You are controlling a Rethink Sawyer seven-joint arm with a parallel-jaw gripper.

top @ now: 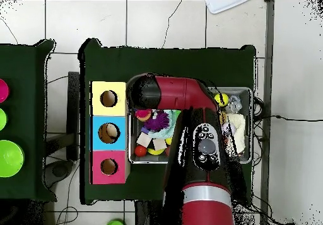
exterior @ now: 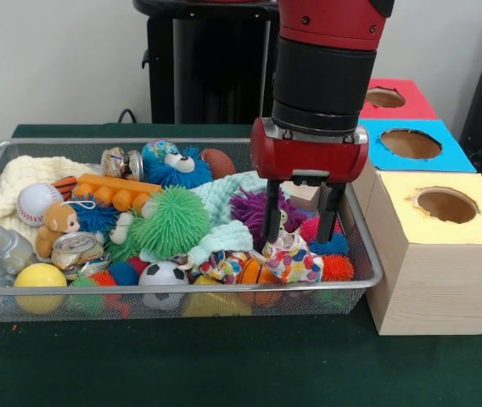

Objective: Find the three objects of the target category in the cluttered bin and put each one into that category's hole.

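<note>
My gripper (exterior: 297, 241) hangs open at the right end of the wire bin (exterior: 368, 270). Its fingertips (exterior: 269, 242) reach down to a colourful patterned cloth bundle (exterior: 299, 261) without closing on it. A purple spiky ball (exterior: 251, 209) lies just left of the fingers, and a pale wooden block (exterior: 305, 193) sits behind them. Right of the bin stand three boxes with round holes: yellow (exterior: 447, 205), blue (exterior: 411, 144) and red (exterior: 385, 97). In the overhead view the arm (top: 180, 96) covers most of the bin and hides the gripper; the yellow (top: 108, 99), blue (top: 108, 132) and pink (top: 108, 166) boxes show.
The bin also holds a green spiky ball (exterior: 173, 222), a baseball (exterior: 37, 202), a small soccer ball (exterior: 163, 275), a yellow ball (exterior: 39, 276), a teddy (exterior: 57, 222), cans (exterior: 76, 249), a cream cloth (exterior: 20, 178) and a mint cloth (exterior: 224, 195).
</note>
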